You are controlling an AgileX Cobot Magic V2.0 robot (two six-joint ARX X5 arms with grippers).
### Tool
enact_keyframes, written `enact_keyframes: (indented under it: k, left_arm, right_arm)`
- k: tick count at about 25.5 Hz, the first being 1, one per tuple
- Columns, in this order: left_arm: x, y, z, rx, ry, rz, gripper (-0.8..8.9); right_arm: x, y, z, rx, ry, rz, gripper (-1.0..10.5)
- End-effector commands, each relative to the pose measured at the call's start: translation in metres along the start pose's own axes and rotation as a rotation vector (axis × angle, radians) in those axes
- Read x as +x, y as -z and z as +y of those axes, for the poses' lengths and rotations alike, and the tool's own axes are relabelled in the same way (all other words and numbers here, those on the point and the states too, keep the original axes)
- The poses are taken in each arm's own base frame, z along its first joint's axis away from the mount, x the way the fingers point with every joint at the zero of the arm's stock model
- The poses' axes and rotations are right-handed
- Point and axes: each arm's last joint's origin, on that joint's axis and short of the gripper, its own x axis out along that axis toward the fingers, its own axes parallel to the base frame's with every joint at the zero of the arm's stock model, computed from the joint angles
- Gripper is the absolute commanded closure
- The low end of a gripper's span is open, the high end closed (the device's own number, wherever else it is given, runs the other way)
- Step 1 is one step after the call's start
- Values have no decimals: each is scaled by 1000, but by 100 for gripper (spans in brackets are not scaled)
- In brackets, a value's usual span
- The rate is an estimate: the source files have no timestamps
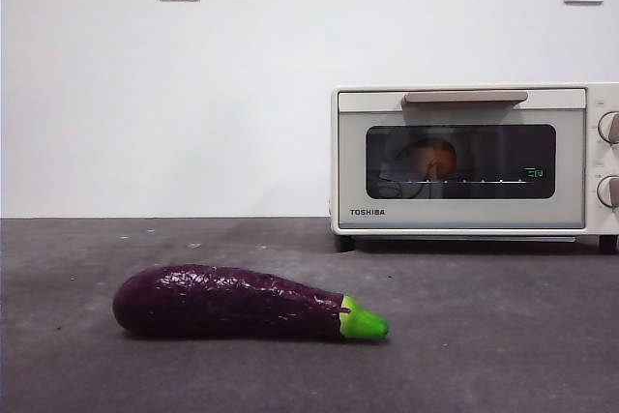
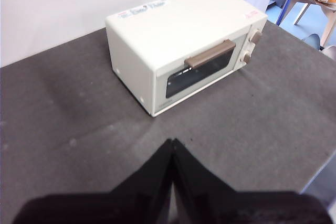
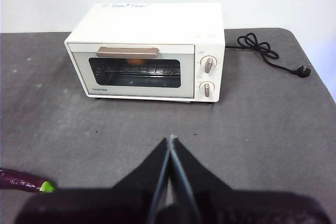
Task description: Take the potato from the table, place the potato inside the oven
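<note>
Dark grey matte counter (image 1: 503, 336) holds our cream-white Toshiba oven (image 3: 147, 51), door shut, the small orange-brown potato (image 1: 435, 157) visible on its rack, so we keep both empty hands, left (image 2: 172, 142) and right (image 3: 171, 139), pinched closed and clear.

The oven (image 1: 464, 160) door is shut, blocking entry; the eggplant (image 1: 242, 303) lies at its 7 o'clock, with bare surface (image 1: 503, 336) between.

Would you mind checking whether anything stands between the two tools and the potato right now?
Yes: the oven's closed door does. The potato already sits inside the oven, an orange shape behind the glass. The left tool and the right tool, both shut, hang above the table in front of the oven.
</note>
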Motion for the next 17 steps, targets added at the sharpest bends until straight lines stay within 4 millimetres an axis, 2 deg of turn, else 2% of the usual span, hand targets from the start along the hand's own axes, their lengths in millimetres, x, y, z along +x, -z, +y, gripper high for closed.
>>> enact_keyframes:
  k: [1,6,14,17]
  left_arm:
    - [-10,2,-2,19,-3,-14,818]
    - [-13,3,-2,20,-2,-24,818]
    - [5,0,1,13,-6,18,818]
    - [6,-1,7,72,-38,19,818]
  right_arm:
    - [0,2,0,4,2,20,946]
    - [0,2,0,4,2,20,946]
    - [0,2,0,4,2,20,946]
    - [0,2,0,4,1,20,946]
